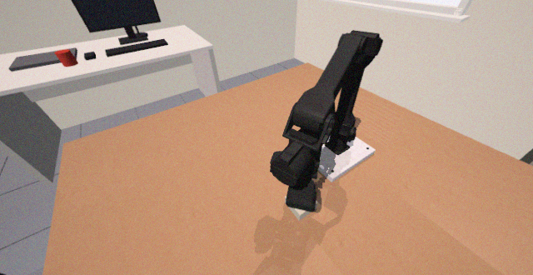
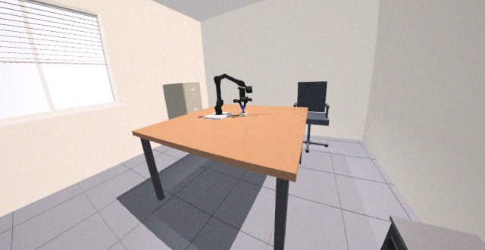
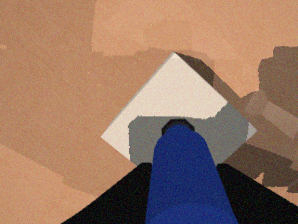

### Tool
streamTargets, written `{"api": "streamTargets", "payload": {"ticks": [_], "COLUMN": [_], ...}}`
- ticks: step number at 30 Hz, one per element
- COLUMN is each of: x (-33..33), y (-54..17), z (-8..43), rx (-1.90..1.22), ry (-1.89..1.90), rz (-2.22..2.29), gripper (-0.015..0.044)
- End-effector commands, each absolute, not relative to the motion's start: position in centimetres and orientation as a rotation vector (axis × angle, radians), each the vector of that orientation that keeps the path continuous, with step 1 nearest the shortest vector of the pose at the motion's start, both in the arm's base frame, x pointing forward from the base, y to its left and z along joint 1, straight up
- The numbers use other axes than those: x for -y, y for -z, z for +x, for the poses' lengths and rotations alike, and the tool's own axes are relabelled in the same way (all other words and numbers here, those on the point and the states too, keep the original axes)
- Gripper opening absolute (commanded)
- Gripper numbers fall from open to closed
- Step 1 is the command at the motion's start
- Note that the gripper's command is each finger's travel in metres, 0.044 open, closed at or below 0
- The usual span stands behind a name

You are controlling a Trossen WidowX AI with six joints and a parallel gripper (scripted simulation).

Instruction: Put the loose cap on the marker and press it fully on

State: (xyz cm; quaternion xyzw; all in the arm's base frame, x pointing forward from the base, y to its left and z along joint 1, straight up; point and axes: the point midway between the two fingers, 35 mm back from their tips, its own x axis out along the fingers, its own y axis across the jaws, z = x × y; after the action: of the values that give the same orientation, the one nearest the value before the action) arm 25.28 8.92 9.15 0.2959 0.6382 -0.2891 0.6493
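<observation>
My gripper (image 1: 301,202) (image 2: 242,104) (image 3: 184,173) is shut on the blue cap, low over the holder block. The cap (image 3: 181,150) (image 2: 242,108) fills the space between the black fingertips in the wrist view, and blue shows below the gripper in the exterior view. The pale holder block (image 1: 297,215) (image 2: 243,114) (image 3: 170,90) sits on the table under it. The marker (image 3: 178,122) shows only as a dark piece at the far end of the cap. The cap covers the rest, so I cannot tell how far down it sits. In the top view the gripper hides marker and cap.
The arm's white base plate (image 1: 354,161) (image 2: 214,117) lies close to the holder block on the wooden table (image 1: 166,183) (image 2: 227,136). A white desk (image 1: 175,42) with a monitor and a red cup stands apart. A chair (image 2: 312,98) is beyond the table.
</observation>
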Motion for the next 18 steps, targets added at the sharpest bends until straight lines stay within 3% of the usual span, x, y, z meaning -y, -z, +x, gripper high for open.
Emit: {"api": "streamTargets", "payload": {"ticks": [1, 2, 18], "x": [-8.93, -8.93, -8.92], "y": [-9.06, -9.06, -9.13], "z": [25.31, 25.31, 25.28], "rx": [-1.449, -1.449, -1.45], "ry": [0.661, 0.661, 0.657], "rz": [0.676, 0.676, 0.672], "gripper": [0.0, 0.0, 0.042]}}
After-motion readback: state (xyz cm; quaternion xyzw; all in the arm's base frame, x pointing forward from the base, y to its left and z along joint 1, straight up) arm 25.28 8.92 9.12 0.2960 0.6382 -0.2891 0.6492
